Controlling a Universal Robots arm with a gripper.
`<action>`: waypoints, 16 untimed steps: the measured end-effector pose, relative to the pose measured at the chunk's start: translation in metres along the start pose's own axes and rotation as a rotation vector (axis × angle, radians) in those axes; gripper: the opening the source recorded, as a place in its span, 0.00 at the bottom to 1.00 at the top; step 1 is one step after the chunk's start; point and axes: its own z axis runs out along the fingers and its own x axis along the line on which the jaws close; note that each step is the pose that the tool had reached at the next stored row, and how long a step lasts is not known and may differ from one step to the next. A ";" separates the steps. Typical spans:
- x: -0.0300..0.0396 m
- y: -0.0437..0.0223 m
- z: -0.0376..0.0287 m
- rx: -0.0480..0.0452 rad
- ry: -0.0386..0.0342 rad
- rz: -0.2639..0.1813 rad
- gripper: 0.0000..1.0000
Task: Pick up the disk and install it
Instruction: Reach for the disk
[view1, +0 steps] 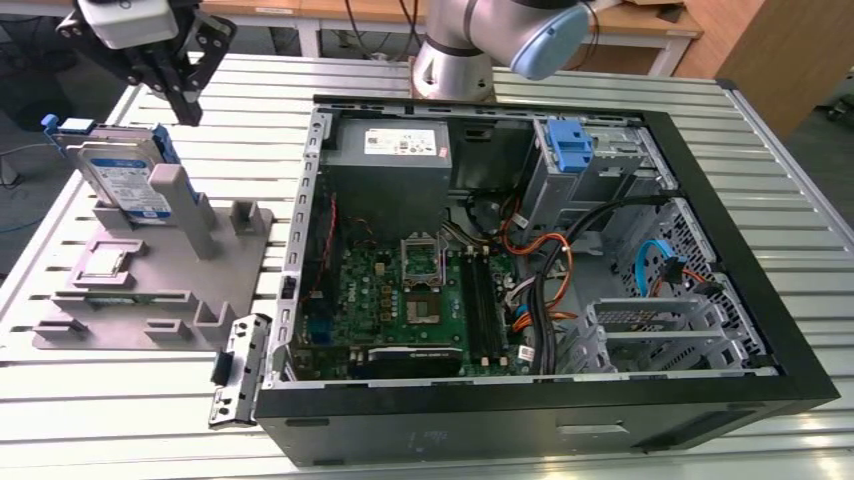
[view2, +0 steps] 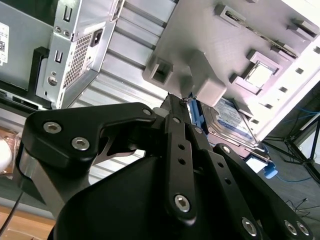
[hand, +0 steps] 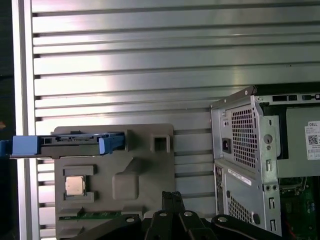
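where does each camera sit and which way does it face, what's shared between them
Exterior view: off the arm, high, looking down on the table, open computer case, grey holder and upright disk; arm base and gripper show.
First wrist view: on the arm, looking straight down on holder and disk; the shut gripper shows.
Second wrist view: on the arm, looking along the gripper toward holder and disk; its black linkage shows.
Shared: all three see the disk standing in the holder.
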 end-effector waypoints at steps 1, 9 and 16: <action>0.0015 -0.0001 0.0001 -0.0001 0.0000 0.000 0.11; 0.0032 -0.0003 0.0001 0.0000 0.0000 0.000 0.11; 0.0034 -0.0003 0.0001 -0.0001 0.0000 0.000 0.11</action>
